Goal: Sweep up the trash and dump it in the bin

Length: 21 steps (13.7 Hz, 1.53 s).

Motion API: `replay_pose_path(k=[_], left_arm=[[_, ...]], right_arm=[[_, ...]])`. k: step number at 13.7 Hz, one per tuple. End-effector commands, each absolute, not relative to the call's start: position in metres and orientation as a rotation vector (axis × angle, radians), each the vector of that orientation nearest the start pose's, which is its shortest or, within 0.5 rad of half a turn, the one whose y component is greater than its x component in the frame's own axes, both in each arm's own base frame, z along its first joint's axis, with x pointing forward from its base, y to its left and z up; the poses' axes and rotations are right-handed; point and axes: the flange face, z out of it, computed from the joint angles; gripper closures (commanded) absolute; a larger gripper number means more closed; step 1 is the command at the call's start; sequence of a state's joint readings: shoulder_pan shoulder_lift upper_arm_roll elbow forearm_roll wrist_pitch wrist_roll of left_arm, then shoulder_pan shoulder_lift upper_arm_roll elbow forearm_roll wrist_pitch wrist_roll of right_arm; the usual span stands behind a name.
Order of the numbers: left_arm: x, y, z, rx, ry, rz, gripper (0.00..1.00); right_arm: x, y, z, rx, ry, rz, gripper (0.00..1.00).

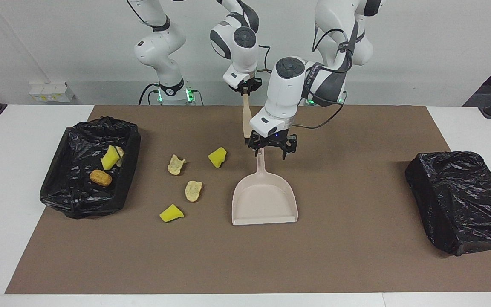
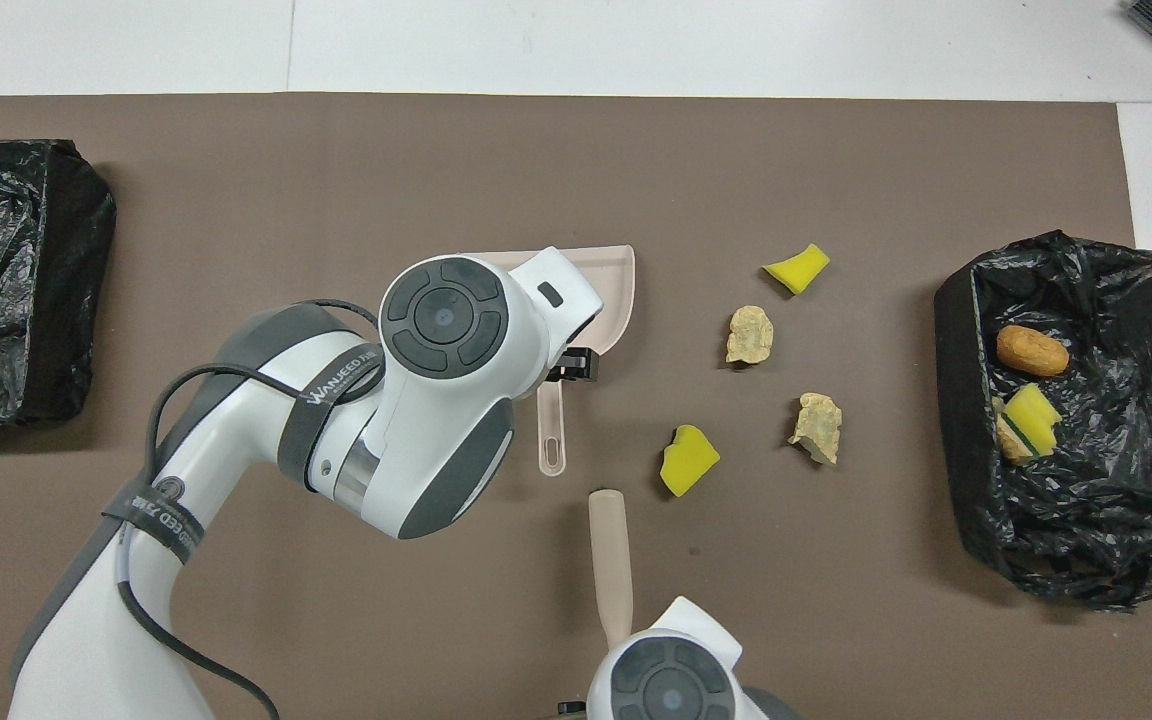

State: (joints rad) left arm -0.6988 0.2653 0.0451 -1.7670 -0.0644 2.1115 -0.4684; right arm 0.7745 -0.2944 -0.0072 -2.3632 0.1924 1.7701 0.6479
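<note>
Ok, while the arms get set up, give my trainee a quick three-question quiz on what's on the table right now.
1. True or false: the left gripper is shut on the dustpan.
2. How many scraps lie loose on the mat, outside any bin? A) two B) four C) six
3. What does the right gripper hold?

Key:
1. False. It is open at the dustpan's handle, not closed on it.
2. B.
3. The brush, gripped at the end of its handle, bristles pointing down.
</note>
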Motion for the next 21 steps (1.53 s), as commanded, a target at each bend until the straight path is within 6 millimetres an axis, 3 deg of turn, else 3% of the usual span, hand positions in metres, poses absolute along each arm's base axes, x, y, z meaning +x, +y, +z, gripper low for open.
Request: replay_pose_path(k=[1, 4, 7, 11, 16, 19, 21], left_arm=[[0.490, -0.384, 0.395, -3.204, 0.249, -0.033, 0.00], [0.476, -0.387, 0.369, -3.205, 0.258, -0.045, 0.00], [0.464, -0.393, 0.348, -3.188, 0.276, -0.010, 0.00], [0.458, -0.399, 0.333, -3.183, 0.276, -0.006, 0.00], [0.459, -0.401, 0.331, -3.184, 0.270, -0.011, 0.00], [0.467, -0.403, 0.339, -3.204, 0.263, -0.072, 0.01], [0.474, -0.405, 0.350, -3.221, 0.255, -0.111, 0.16]], right_arm=[[0.308, 0.258, 0.437, -3.159, -0.101, 0.544, 1.00], [0.336, 0.203, 0.454, -3.142, -0.103, 0.505, 1.00], [0.375, 0.156, 0.454, -3.191, -0.095, 0.448, 1.00], [0.443, 0.077, 0.450, -3.298, -0.160, 0.396, 1.00], [0.503, 0.043, 0.441, -3.428, -0.259, 0.354, 1.00], [0.536, 0.037, 0.443, -3.477, -0.425, 0.321, 1.00], [0.548, 0.027, 0.437, -3.507, -0.587, 0.322, 1.00]])
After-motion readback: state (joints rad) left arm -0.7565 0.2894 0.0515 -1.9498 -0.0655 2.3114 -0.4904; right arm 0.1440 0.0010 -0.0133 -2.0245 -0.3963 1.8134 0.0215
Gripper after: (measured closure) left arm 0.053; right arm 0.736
